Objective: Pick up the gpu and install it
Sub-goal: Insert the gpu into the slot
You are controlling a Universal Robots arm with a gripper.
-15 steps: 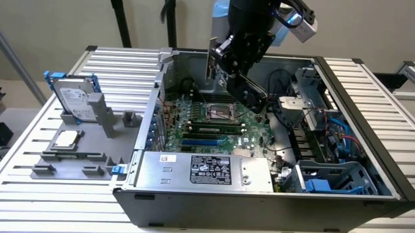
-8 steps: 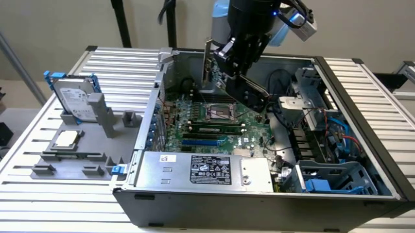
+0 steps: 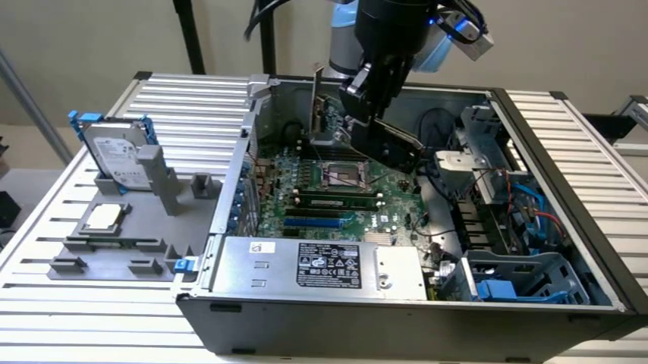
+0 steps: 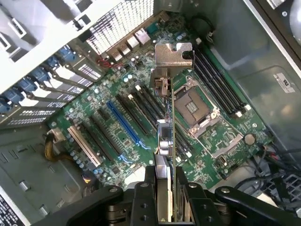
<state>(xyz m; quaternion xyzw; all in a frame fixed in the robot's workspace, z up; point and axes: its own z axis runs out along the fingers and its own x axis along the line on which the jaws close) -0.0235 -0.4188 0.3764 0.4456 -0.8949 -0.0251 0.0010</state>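
Gpu (image 4: 165,141) is in the grip of the tool (image 4: 167,200). The tool's two black fingers (image 4: 143,197) press on the card from both sides, so the tool is closed on the gpu. The card sticks out from the tool, thin edge on in the wrist view, and its silver bracket (image 4: 173,55) is at the end farthest from the tool.

In the exterior view the tool (image 3: 366,106) reaches down into the open computer case (image 3: 405,307). The gpu (image 3: 395,148) hangs just under the tool and is tilted. It is up above the green motherboard (image 3: 335,205) and is not pushed into any slot.

Right below the tool and the card lies the motherboard (image 4: 235,155). The square CPU socket (image 4: 193,106) is just beside the card. A long blue slot (image 4: 124,123) is on the other side of the card, a little way off. The grey power supply (image 3: 314,265) sits in the case too, on the near side of the motherboard from the tool.

Well away from the tool, outside the case, a grey holder (image 3: 132,243) rests on the desk (image 3: 567,129). A hard drive (image 3: 117,152) with a blue frame stands up in the holder. A small square CPU chip (image 3: 105,218) lies flat there too.
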